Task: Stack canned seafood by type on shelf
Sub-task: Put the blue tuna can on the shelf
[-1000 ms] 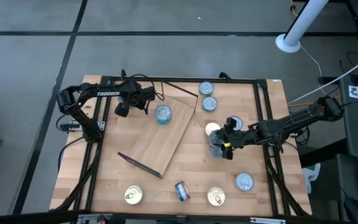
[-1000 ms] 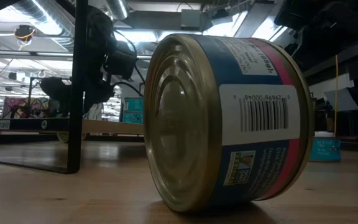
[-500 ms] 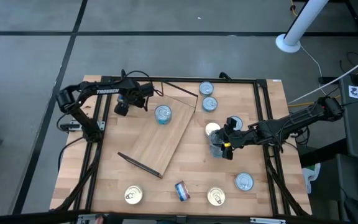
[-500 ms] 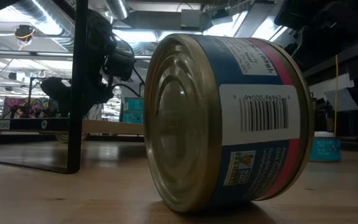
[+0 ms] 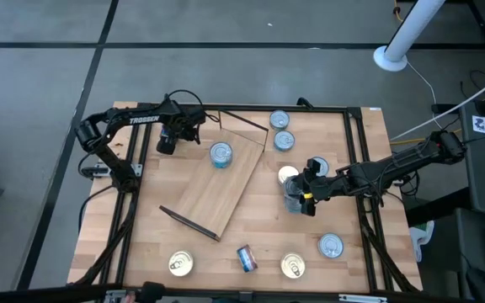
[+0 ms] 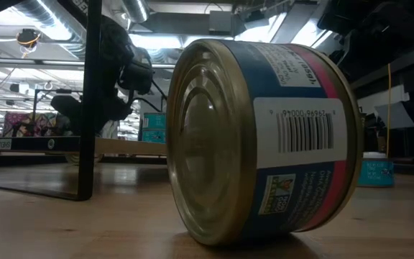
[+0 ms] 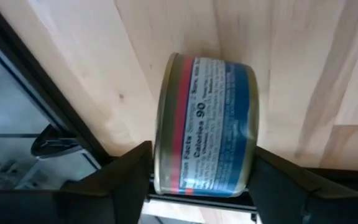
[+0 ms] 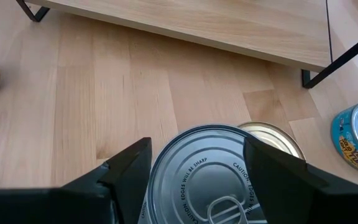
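Straddling a blue-and-red labelled round tin (image 7: 204,127), my left end effector (image 5: 168,141) hovers at the bench's (image 5: 141,236) ten o'clock corner, fingers (image 7: 114,183) spread on either side; whether they touch it I cannot tell. My right end effector (image 5: 297,200) at three o'clock grasps a silver-topped tin (image 8: 207,180). Between them lies the plywood shelf (image 5: 217,189), carrying a blue tin (image 5: 221,153).

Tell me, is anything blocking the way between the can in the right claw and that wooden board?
Nothing visible. The right gripper holds a silver-topped can, with a gold-lidded can close beside it. Bare tabletop lies between it and the shelf, where one can already sits.
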{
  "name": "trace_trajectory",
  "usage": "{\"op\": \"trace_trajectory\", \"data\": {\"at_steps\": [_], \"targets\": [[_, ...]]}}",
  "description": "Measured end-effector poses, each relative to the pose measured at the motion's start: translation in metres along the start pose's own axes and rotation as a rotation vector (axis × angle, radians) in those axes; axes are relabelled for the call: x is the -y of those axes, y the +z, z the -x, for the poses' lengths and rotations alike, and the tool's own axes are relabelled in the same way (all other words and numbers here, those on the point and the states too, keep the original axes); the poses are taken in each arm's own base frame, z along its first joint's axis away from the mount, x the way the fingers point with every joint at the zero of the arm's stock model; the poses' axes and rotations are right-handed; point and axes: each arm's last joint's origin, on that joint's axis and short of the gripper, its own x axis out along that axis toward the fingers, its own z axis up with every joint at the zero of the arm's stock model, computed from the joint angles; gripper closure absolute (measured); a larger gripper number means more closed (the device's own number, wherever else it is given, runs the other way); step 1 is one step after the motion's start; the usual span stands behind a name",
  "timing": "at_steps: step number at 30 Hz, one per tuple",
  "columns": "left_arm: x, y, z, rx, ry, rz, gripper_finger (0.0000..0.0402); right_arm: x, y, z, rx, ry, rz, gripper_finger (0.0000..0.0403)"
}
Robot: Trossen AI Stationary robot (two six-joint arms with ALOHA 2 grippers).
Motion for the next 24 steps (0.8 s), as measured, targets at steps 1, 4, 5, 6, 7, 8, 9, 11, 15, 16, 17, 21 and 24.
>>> {"op": "trace_trajectory", "data": {"at_steps": [1, 4, 5, 6, 7, 8, 9, 11, 15, 16, 17, 21, 24], "targets": [[0.0, 0.0, 0.0, 0.003, -0.003, 0.0, 0.0177, 0.0, 0.0, 0.0, 0.0, 0.0, 0.0, 0.0151], [0.001, 0.001, 0.0, 0.003, -0.002, 0.019, 0.0204, 0.0, 0.0, 0.0, 0.0, 0.0, 0.0, 0.0151], [0.001, 0.001, 0.001, 0.002, 0.001, 0.034, 0.0205, 0.0, 0.0, 0.0, 0.0, 0.0, 0.0, 0.0151], [0.002, 0.002, 0.002, -0.001, 0.007, 0.051, 0.0205, 0.0, 0.0, 0.0, 0.0, 0.0, 0.0, 0.0151], [0.003, 0.003, 0.003, -0.005, 0.018, 0.066, 0.0205, 0.0, 0.0, 0.0, 0.0, 0.0, 0.0, 0.0151], [0.004, 0.004, 0.004, -0.012, 0.031, 0.075, 0.0205, 0.0, 0.0, 0.0, 0.0, 0.0, 0.0, 0.0151], [0.005, 0.006, 0.005, -0.018, 0.042, 0.081, 0.0205, 0.0, 0.0, 0.0, 0.0, 0.0, 0.0, 0.0151], [0.009, 0.008, 0.007, -0.024, 0.055, 0.074, 0.0205, 0.0, 0.0, 0.0, 0.0, 0.0, 0.0, 0.0151], [0.019, 0.016, 0.015, -0.052, 0.12, 0.042, 0.0205, 0.0, 0.0, 0.0, 0.0, 0.0, 0.0, 0.0151], [0.022, 0.017, 0.018, -0.062, 0.137, 0.033, 0.0205, 0.0, 0.0, 0.0, 0.0, 0.0, 0.0, 0.0151], [0.025, 0.018, 0.021, -0.067, 0.155, 0.026, 0.0205, 0.0, 0.0, 0.0, 0.0, 0.0, 0.0, 0.0151], [0.039, 0.02, 0.035, -0.056, 0.204, 0.02, 0.0205, 0.0, 0.0, 0.0, 0.0, 0.0, 0.0, 0.0151], [0.051, 0.017, 0.049, -0.024, 0.242, 0.045, 0.0205, 0.0, 0.0, 0.0, 0.0, 0.0, 0.0, 0.0151]]}}
